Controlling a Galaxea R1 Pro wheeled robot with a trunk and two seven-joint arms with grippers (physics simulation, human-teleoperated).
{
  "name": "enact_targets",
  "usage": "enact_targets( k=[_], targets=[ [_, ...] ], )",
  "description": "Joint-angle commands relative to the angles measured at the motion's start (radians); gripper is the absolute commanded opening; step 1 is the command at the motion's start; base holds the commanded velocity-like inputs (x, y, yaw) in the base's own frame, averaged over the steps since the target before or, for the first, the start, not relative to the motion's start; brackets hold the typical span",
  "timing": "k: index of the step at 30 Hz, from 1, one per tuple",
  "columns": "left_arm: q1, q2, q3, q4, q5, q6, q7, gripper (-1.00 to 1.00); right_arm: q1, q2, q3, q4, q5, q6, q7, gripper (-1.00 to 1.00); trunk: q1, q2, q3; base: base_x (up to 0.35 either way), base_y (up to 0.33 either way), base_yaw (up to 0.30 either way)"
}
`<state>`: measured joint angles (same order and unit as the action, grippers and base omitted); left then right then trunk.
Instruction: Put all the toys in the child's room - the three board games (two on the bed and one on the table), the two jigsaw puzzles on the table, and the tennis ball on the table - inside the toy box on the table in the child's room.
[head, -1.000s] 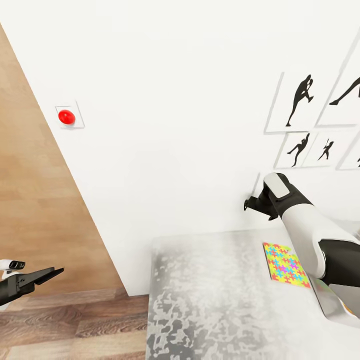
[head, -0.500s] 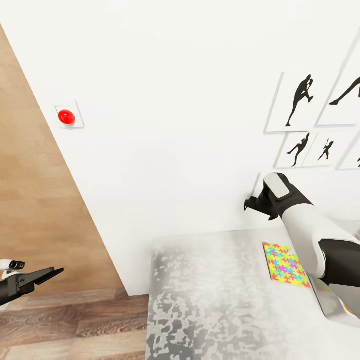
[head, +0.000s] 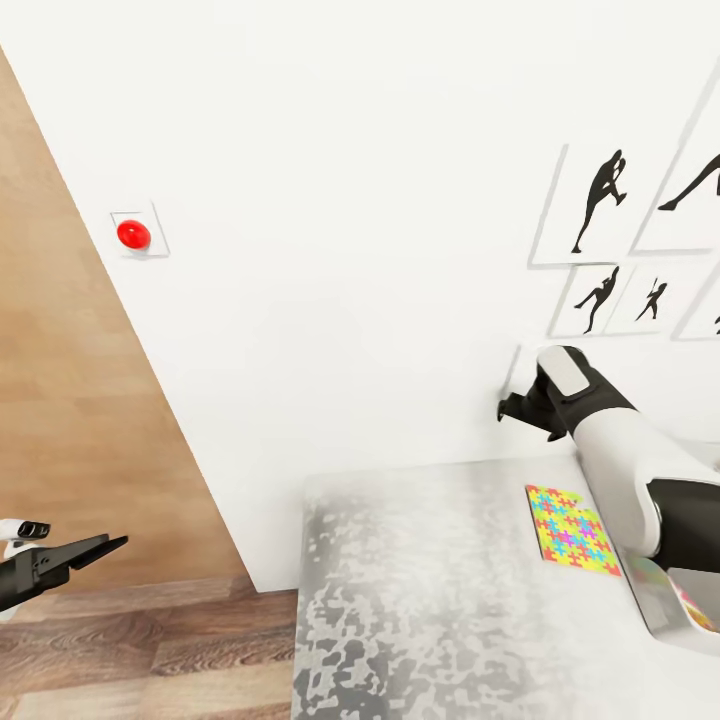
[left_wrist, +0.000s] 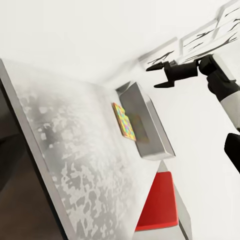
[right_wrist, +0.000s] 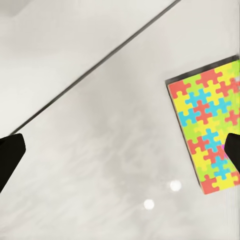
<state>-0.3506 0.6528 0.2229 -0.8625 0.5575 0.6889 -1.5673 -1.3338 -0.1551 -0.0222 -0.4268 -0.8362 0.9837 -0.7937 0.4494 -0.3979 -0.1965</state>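
The big white wall (head: 330, 200) takes up most of the head view, with black dancer pictures (head: 600, 200) at 2 o'clock and a small round red button (head: 133, 234) at 10 o'clock. The brown wood-plank floor (head: 150, 660) sits at 7 o'clock.

The long table with the pale speckled grey top (head: 420, 600) lies at 5 o'clock. At its far right end is the light grey toy box with sloped sides (left_wrist: 147, 127). One bright square jigsaw puzzle (head: 570, 528) lies flat on the table, just beside the box.

I think the job now is picking up this puzzle. The right gripper (head: 512, 408) hangs above the table near the wall, with its black jaws spread wide and nothing in them. It needs to come down and slip a finger under the thin edge, which looks tricky.

The left gripper (head: 100, 548) waits at 8 o'clock over the floor, well apart, jaws wide open and empty. A flat red thing (left_wrist: 157, 200) sits past the table. Nothing blocks the way.
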Motion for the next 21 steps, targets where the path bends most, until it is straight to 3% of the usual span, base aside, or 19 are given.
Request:
enact_targets(
  k=[1, 8, 17, 21],
  targets=[
    [-0.001, 0.000, -0.001, -0.001, 0.000, 0.011, -0.004, 1.00, -0.001, -0.004, -0.002, -0.001, -0.008, 0.003, -0.009, 1.00, 0.001, -0.002, -0.002, 0.000, 0.000, 0.000],
    [-0.001, -0.009, -0.003, -0.020, 0.001, 0.016, -0.004, 1.00, -0.001, -0.021, -0.002, -0.001, -0.008, 0.003, -0.009, 1.00, 0.001, -0.002, -0.002, 0.000, 0.000, 0.000],
    [-0.009, -0.022, -0.008, -0.072, 0.002, 0.050, -0.002, 1.00, -0.001, -0.024, -0.002, -0.001, -0.008, 0.003, -0.009, 1.00, 0.001, -0.002, -0.002, 0.000, 0.000, 0.000],
    [-0.011, -0.058, -0.016, -0.123, -0.001, 0.108, 0.036, 1.00, -0.001, -0.023, -0.002, -0.001, -0.008, 0.003, -0.009, 1.00, 0.001, -0.002, -0.002, 0.000, 0.000, 0.000]
  ],
)
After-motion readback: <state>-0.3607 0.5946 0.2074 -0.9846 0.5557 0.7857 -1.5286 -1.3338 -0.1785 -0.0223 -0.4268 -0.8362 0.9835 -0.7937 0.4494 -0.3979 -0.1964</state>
